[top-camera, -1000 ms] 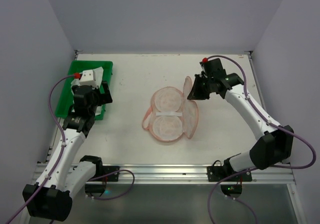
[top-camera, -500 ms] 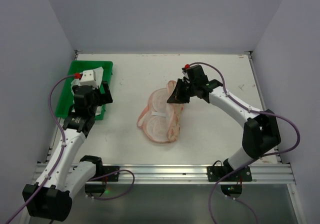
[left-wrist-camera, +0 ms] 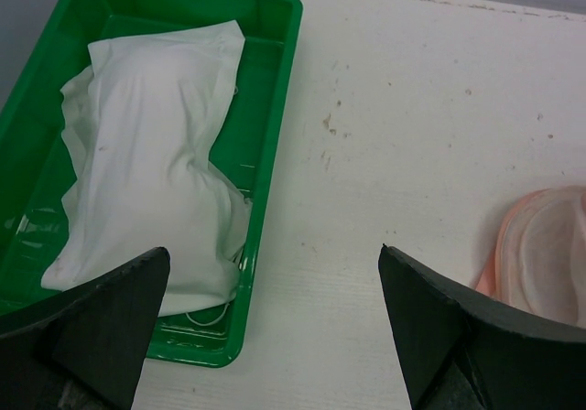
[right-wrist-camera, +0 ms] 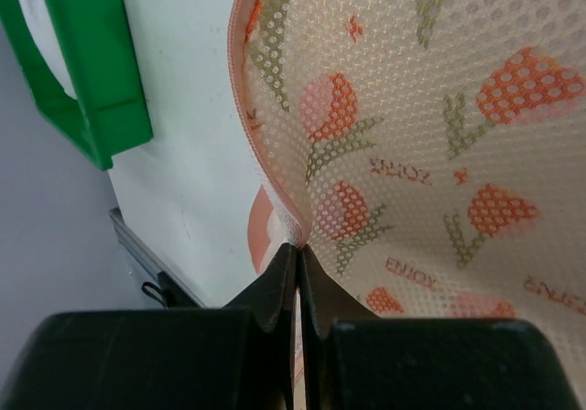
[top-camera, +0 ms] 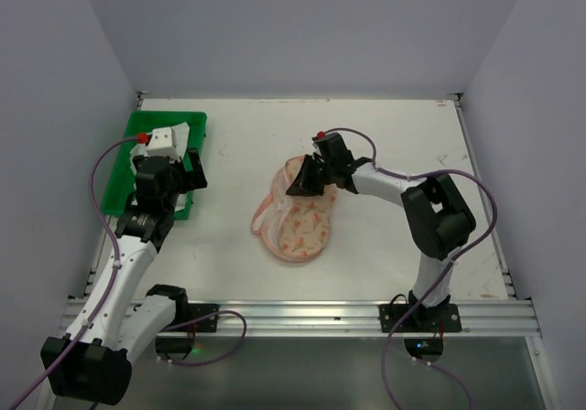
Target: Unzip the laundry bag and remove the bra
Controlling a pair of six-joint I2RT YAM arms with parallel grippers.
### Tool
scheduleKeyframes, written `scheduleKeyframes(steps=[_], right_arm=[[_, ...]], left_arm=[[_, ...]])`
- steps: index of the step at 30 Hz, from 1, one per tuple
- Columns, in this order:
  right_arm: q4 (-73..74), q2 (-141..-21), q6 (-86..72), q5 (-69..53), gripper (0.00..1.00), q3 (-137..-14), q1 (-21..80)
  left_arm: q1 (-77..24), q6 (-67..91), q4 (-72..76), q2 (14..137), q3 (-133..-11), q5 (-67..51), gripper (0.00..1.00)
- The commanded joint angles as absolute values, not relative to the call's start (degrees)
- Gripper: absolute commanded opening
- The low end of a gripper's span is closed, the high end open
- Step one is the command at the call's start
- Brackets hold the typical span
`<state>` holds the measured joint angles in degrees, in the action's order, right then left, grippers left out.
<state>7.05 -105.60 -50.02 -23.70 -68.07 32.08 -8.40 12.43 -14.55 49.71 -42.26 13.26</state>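
From above, the right gripper [top-camera: 297, 187] clamps the folded-over flap of the laundry bag [top-camera: 302, 229] lying beneath it. The left wrist view shows the left gripper [left-wrist-camera: 273, 256] spread wide and empty, a green tray [left-wrist-camera: 279, 90] ahead-left. The right wrist view shows fingertips [right-wrist-camera: 275, 286] pinching the bag's pink edge.
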Motion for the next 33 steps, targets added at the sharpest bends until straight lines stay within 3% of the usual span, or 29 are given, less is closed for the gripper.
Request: scheduleKeyframes(steps=[1, 4, 6, 14, 17, 19, 25, 33], right_arm=[[-1.30, -108.97, -50.28, -24.78, 0.00, -67.50, 33.31], [-4.30, -111.00, -50.19, -26.89, 0.02, -66.97, 33.66], [-4.83, -111.97, -49.84, -27.95, 0.12, -66.97, 34.01], [-1.06, -105.92, -43.78, -28.04, 0.67, -68.64, 34.19], [2.19, -101.09, -40.52, -26.64, 0.86, -69.78, 34.19], [4.12, -98.19, -38.68, -25.76, 0.93, -70.48, 34.19], [10.36, -92.38, -34.81, -19.70, 0.99, -70.76, 31.12], [18.87, -72.01, -29.72, -4.78, 0.99, -64.51, 21.80]], left_arm=[[-8.96, 11.60, -11.95, 49.66, -41.75, 12.74, 1.00], [-8.88, 11.60, -11.95, 49.66, -41.75, 12.66, 1.00], [-8.96, 11.60, -11.78, 49.66, -41.57, 12.31, 1.00], [-8.96, 11.69, -11.86, 49.57, -41.57, 11.69, 1.00], [-8.88, 11.78, -11.78, 49.22, -41.66, 11.60, 1.00], [-8.88, 12.13, -11.87, 49.04, -41.66, 11.34, 1.00], [-8.96, 13.71, -16.60, 47.73, -45.52, 10.02, 1.00], [-8.88, 16.35, -30.21, 43.16, -54.83, 12.21, 1.00]])
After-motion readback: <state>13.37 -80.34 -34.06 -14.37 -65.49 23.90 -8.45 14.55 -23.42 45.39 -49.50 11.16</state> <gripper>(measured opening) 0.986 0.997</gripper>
